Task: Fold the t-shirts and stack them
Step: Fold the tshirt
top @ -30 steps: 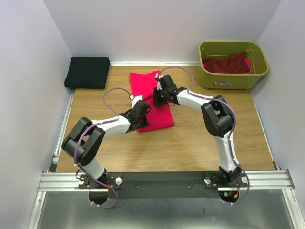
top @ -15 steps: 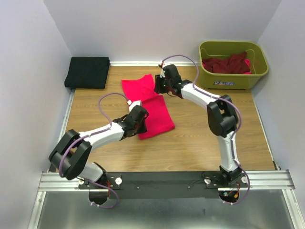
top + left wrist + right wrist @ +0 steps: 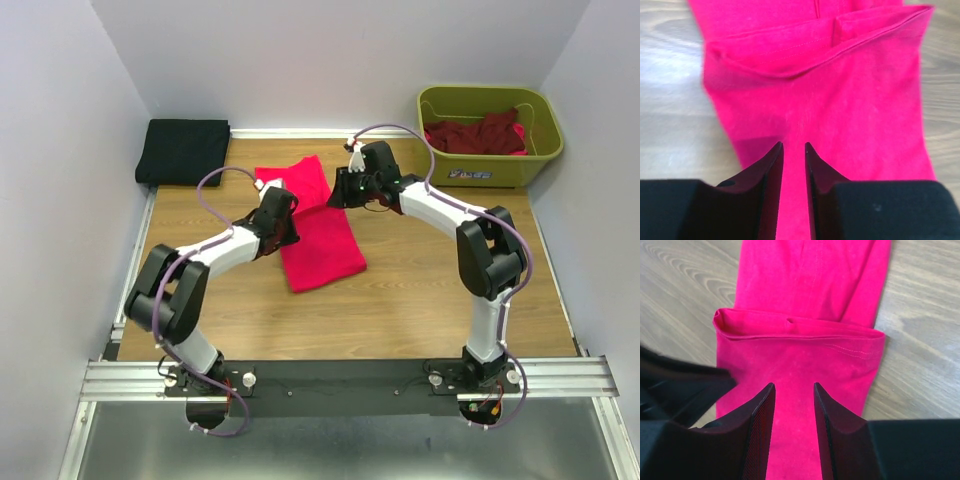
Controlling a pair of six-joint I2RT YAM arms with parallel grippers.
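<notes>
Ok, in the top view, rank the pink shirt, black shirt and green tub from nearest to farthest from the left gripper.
1. Pink shirt, under the left gripper.
2. Black shirt, far-left corner.
3. Green tub, far right.

The bright pink-red t-shirt (image 3: 315,225) lies flat on the table (image 3: 420,300), nearer its far edge. It forms a long slanted strip, one part lapped over the other across the middle. A black t-shirt (image 3: 185,151) sits neatly folded at the far left corner. Dark maroon t-shirts (image 3: 475,135) lie crumpled in the tub (image 3: 540,135), at the far right corner.
</notes>
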